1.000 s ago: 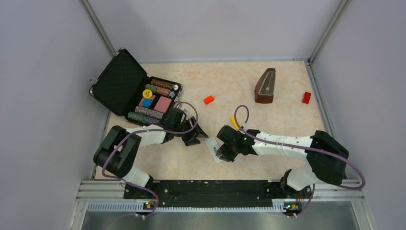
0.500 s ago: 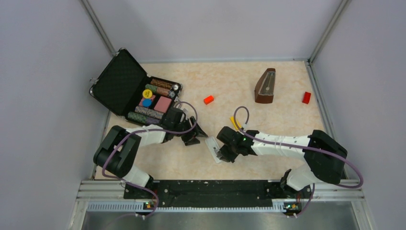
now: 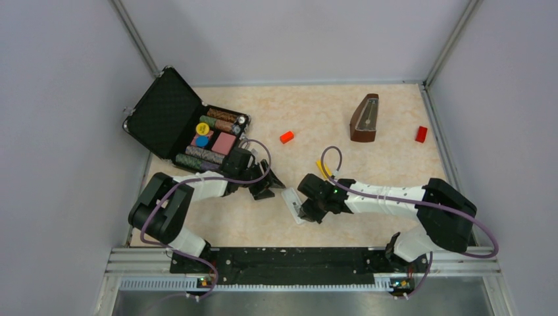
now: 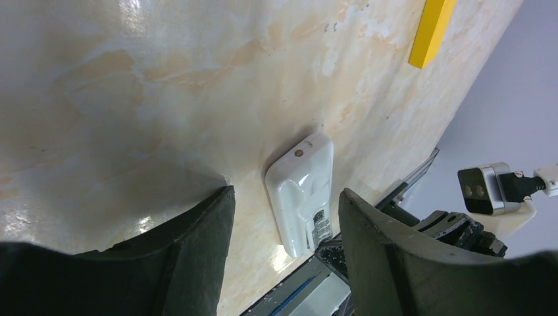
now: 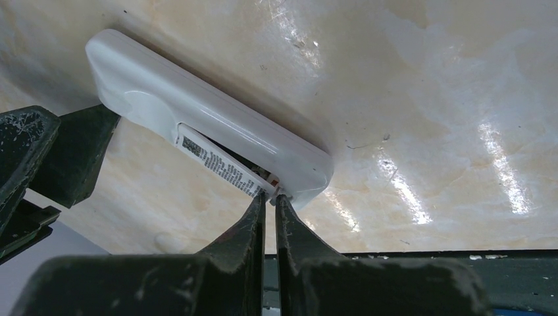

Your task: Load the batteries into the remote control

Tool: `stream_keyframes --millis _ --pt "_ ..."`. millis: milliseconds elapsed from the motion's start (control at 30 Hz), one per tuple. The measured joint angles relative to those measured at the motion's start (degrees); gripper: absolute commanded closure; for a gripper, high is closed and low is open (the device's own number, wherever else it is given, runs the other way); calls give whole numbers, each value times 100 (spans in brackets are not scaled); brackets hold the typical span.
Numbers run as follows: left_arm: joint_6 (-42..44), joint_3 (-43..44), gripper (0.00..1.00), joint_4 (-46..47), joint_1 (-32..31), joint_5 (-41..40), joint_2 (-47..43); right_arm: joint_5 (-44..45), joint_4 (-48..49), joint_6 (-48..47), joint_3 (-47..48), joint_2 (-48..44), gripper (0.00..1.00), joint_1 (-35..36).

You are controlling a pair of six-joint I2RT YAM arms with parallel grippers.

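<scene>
The remote control [image 3: 291, 201] is probably light and stiff, and its glossy plastic looks slippery, so on the shiny table [image 3: 329, 118] it may slide away when it is pushed from one side only. I think the best place to take hold is across the two long narrow edges, near the middle. The open recess is better avoided, because its thin walls and contacts seem the fragile part. It lies flat in the lower centre of the top view, between the two arms, with its back up. It is a small white bar with rounded corners, a little round mark at one end and a printed label strip beside a dark recess. The right claw [image 5: 270, 197] has its fingers almost together, with only a thin slit, and its tips touch the remote's edge at the recess. Whether something is pinched there I cannot tell. The left claw [image 3: 268, 186] is partly open and holds nothing, just left of the remote. The batteries I cannot find clearly in any view.
</scene>
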Motion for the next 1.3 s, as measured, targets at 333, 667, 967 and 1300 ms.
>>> stream_keyframes --millis 333,667,967,1300 --pt "13 -42 36 81 24 105 -2 -129 236 85 -160 -44 99 -57" --pt "179 -111 38 94 31 450 -216 -415 1163 280 -833 -372 100 -192" --pt "463 -157 55 87 28 988 -509 -697 1843 531 -1200 -415 100 -299" --pt "444 -39 68 240 -374 1305 -671 -750 1950 662 -1279 -442 100 -328"
